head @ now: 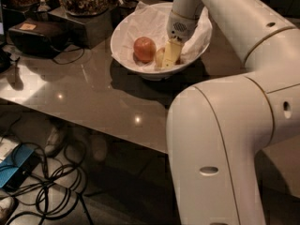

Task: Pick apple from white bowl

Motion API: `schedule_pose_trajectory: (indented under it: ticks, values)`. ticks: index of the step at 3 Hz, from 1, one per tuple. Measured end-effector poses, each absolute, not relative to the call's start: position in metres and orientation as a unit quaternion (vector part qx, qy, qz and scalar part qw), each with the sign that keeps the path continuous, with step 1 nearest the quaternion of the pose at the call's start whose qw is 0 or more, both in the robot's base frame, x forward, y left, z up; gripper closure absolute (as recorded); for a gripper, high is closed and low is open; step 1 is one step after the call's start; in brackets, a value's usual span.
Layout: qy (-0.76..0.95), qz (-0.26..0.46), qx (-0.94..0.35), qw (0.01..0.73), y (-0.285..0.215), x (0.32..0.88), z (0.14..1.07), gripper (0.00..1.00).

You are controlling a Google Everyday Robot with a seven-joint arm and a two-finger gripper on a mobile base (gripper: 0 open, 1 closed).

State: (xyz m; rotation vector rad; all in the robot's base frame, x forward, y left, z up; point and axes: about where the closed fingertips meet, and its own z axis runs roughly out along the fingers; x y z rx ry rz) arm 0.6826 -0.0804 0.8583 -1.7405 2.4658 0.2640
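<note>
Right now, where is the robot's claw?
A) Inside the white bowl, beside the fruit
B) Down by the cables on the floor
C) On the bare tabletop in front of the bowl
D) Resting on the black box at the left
A: the gripper is inside the white bowl, right at the paler apple, with the red apple just to the left of it.

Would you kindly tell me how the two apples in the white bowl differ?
The red-orange apple is darker, reddish all over; the pale apple is yellow-green. The red-orange apple shows whole, apart from the pincer; the pale apple is partly hidden by the pincer, which reaches down into the white bowl right at it. Both lie inside that paper-lined bowl.
</note>
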Motion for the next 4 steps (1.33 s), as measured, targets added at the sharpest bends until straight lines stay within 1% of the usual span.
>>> schedule_pose_trajectory:
  ticks: [1,3,4]
  values:
    - [0.813,0.087,-0.574,0.056,-0.0804,0.6826,0.8582,0.46]
    - [0.813,0.087,-0.574,0.056,-0.0804,0.6826,0.8582,0.92]
    - [0.813,0.087,-0.574,0.056,-0.0804,0.6826,0.8582,1.00]
